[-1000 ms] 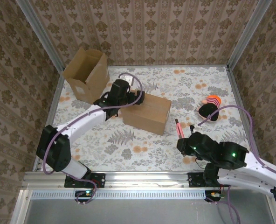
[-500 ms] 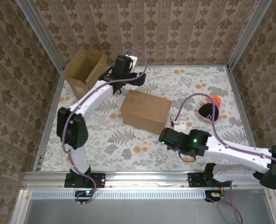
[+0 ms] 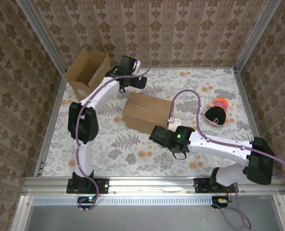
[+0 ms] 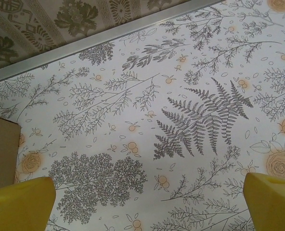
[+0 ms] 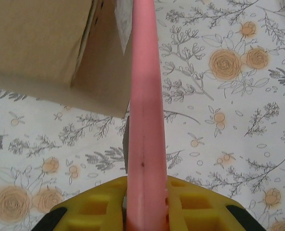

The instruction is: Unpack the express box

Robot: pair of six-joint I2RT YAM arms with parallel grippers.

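Express box: closed, mid-table, long axis left–right, right end skewed slightly nearer. Right gripper at its near side, clamped on pink cutter, which points past the box corner. Left gripper spread wide over table behind the box.

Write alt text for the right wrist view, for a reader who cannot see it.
A slim pink plastic tool is clamped between the yellow fingers of the right pincer and runs up to the frame's top edge. A brown cardboard box fills the upper left, resting on the floral-printed white table cover.
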